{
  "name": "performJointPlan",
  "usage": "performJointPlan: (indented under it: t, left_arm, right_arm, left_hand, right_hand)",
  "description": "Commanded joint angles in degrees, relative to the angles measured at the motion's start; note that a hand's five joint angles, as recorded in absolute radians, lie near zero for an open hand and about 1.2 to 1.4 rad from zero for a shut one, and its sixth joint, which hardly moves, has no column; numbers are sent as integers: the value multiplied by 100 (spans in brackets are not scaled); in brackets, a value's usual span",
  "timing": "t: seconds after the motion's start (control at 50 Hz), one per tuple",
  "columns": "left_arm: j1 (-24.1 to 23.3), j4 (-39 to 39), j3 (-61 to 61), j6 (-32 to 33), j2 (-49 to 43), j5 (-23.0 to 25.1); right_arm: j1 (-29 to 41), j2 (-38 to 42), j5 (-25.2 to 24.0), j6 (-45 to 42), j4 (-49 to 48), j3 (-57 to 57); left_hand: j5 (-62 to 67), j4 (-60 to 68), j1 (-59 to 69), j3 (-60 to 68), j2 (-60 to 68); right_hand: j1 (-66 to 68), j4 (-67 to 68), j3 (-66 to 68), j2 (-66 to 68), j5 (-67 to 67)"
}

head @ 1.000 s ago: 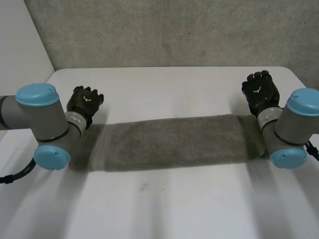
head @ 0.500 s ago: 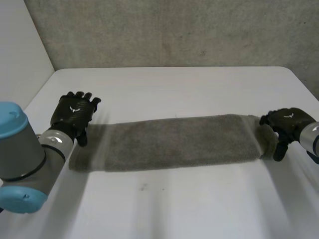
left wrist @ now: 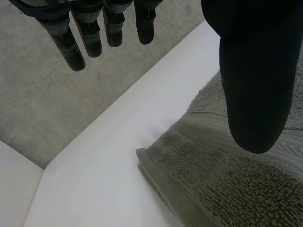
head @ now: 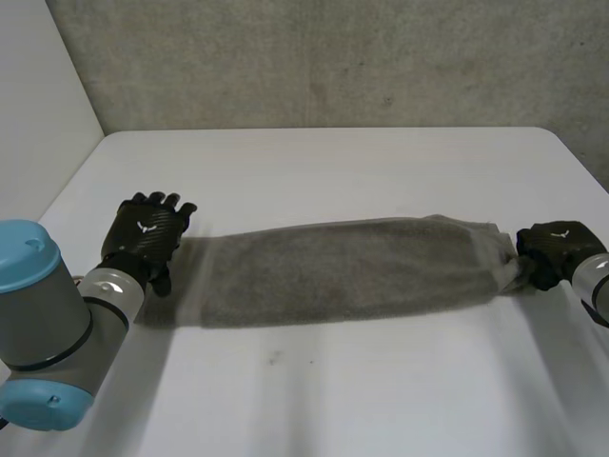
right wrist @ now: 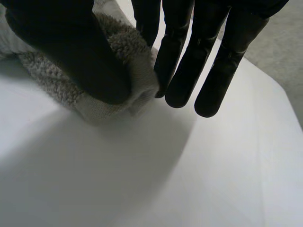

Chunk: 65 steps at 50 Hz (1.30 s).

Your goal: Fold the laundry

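A grey towel (head: 343, 271), folded into a long strip, lies across the white table (head: 333, 390). My left hand (head: 143, 233) hovers open at the strip's left end. In the left wrist view its straight fingers (left wrist: 90, 28) point away from the cloth while the thumb (left wrist: 253, 71) hangs over the towel's corner (left wrist: 208, 184) without touching it. My right hand (head: 552, 249) is at the strip's right end, which is bunched and slightly raised. There the thumb (right wrist: 61, 42) pinches the towel's end (right wrist: 52, 82) against the fingers (right wrist: 189, 71).
The concrete wall (head: 333, 57) runs behind the table's far edge. A white panel (head: 38, 86) stands at the back left. Bare tabletop lies in front of and behind the strip.
My right hand has swung down to the towel's right end and shut on it, bunching and lifting that end. The left hand has moved back slightly at the left end and opened a little wider.
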Motion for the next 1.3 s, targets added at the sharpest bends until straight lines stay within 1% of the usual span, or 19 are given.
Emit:
performJointPlan:
  t: [0.02, 0.06, 0.1, 0.16, 0.2, 0.34, 0.44, 0.46, 0.56, 0.66, 0.82, 0.9, 0.94, 0.96, 0.98, 1.02, 1.1, 1.24, 1.3]
  left_arm:
    - [-16, 0, -11, 3, 1, -5]
    - [-7, 0, -11, 3, 1, -5]
    - [-7, 0, -11, 3, 1, -5]
    - [-7, 0, -11, 3, 1, -5]
    - [-7, 0, -11, 3, 1, -5]
    - [-25, 0, -20, 3, 36, -14]
    - [-16, 0, -20, -6, 97, -14]
    - [-16, 0, -20, -6, 115, -23]
    - [11, 0, -20, -23, 220, -31]
    - [46, 9, -46, -41, 352, -40]
    - [55, 9, -72, -32, 431, -31]
    - [20, 9, -90, -41, 423, -23]
    - [11, 9, -90, -41, 423, -23]
    - [-7, 9, -90, -41, 414, -23]
    - [-7, 9, -90, -41, 414, -23]
    - [-16, 9, -99, -41, 414, -23]
    - [-59, 9, -143, -41, 405, -14]
    - [-437, 18, -169, -50, 405, -5]
    - [-569, 18, -169, -50, 405, -5]
  right_arm:
    - [-150, 116, 281, -442, -221, -107]
    - [-159, 230, 509, -846, -238, -195]
    - [-246, 230, 1261, -1904, -352, -283]
    - [-439, 98, 1764, -2566, -545, -344]
    - [-431, 20, 1749, -2621, -720, -353]
    - [79, -763, 1511, -1910, -1381, -371]
    - [1612, -904, 1354, -1620, -1583, -756]
    - [1617, -904, 1353, -1620, -1583, -757]
    - [2768, -552, 975, -1611, -1601, -1065]
    - [4013, 140, 125, -1585, -1767, -1232]
    - [4999, 949, -492, -1585, -1996, -1092]
    - [5097, 1205, -457, -1655, -1961, -1056]
    - [5097, 1223, -335, -1629, -1943, -1030]
    - [5097, 1223, -334, -1628, -1943, -1030]
    - [5080, 1136, -230, -1568, -1917, -1004]
    - [5071, 979, -81, -1523, -1891, -960]
    - [4590, 241, 324, -911, -1786, -645]
    - [3483, -806, 404, 680, -1636, 427]
    - [3208, -878, 404, 876, -1601, 658]
  left_hand:
    - [-141, 34, 8, 42, 52]
    - [-141, 34, 8, 42, 52]
    - [-141, 34, 8, 42, 52]
    - [-141, 34, 8, 42, 52]
    - [-141, 34, 8, 42, 52]
    - [-141, 34, 8, 42, 52]
    - [-141, 34, 8, 42, 52]
    - [-141, 34, 8, 42, 52]
    - [-141, 34, 8, 42, 52]
    - [-141, 34, 8, 42, 52]
    - [-141, 34, 8, 42, 52]
    - [-141, 34, 8, 42, 52]
    - [-141, 34, 8, 42, 52]
    - [-141, 34, 8, 42, 52]
    - [-141, 34, 8, 42, 52]
    - [-141, 34, 8, 42, 52]
    - [-141, 34, 8, 42, 52]
    - [-141, 34, 8, 42, 52]
    - [-141, 34, 8, 42, 52]
  right_hand:
    - [2744, 1566, 1547, 1494, 1834]
    - [2744, 1566, 1547, 1494, 1834]
    - [2744, 1566, 1547, 1494, 1834]
    - [2744, 1566, 1547, 1494, 1834]
    - [2744, 1566, 1547, 1494, 1834]
    - [2744, 1566, 1547, 1494, 1834]
    - [2744, 1566, 1547, 1494, 1834]
    - [2744, 1566, 1547, 1494, 1834]
    - [2744, 1566, 1547, 1494, 1834]
    - [2744, 1566, 1547, 1494, 1834]
    - [2744, 1566, 1547, 1494, 1834]
    - [2744, 1566, 1547, 1494, 1834]
    - [-1835, -3013, -3032, -3085, -2745]
    - [-1859, -3036, -3056, -3109, -2769]
    - [-3508, -4685, -4704, -4758, -4418]
    - [-4256, -5434, -5453, -5506, -5166]
    - [-4256, -5434, -5453, -5506, -5166]
    - [-4256, -5434, -5453, -5506, -5166]
    - [-4256, -5434, -5453, -5506, -5166]
